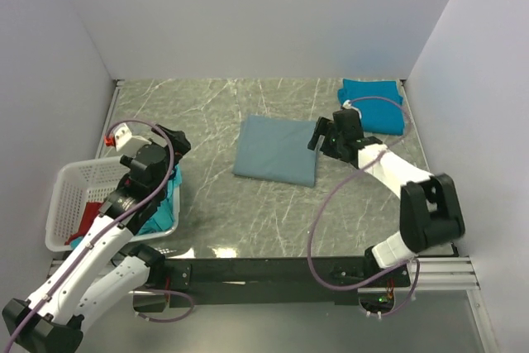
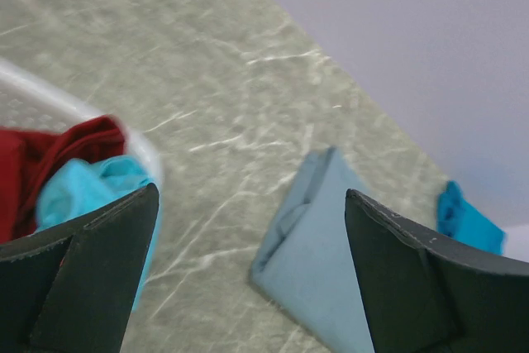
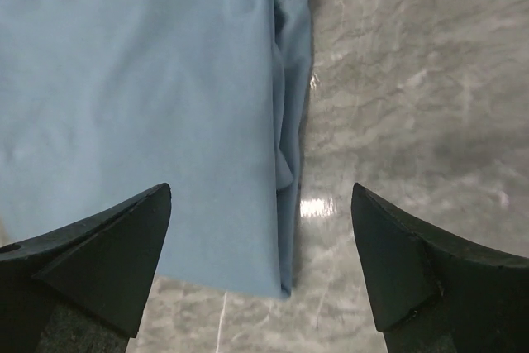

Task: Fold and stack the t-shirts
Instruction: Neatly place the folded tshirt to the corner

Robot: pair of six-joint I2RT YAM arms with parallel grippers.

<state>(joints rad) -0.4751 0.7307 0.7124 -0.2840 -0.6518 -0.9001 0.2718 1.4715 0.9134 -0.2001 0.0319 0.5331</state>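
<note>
At the far left a white laundry basket (image 1: 66, 192) sits on the surface (image 1: 264, 212), holding a crumpled red t-shirt (image 1: 89, 217) and a turquoise t-shirt (image 1: 164, 211) that spills over its right rim. The left tool (image 2: 250, 229) hangs above that rim, fingers spread, nothing between them. In the middle the grey-blue t-shirt (image 1: 277, 150) lies folded flat. The right tool (image 3: 260, 204) hovers over this shirt's right edge, fingers wide apart and empty. A folded teal-blue t-shirt (image 1: 372, 103) rests in the far right corner.
</note>
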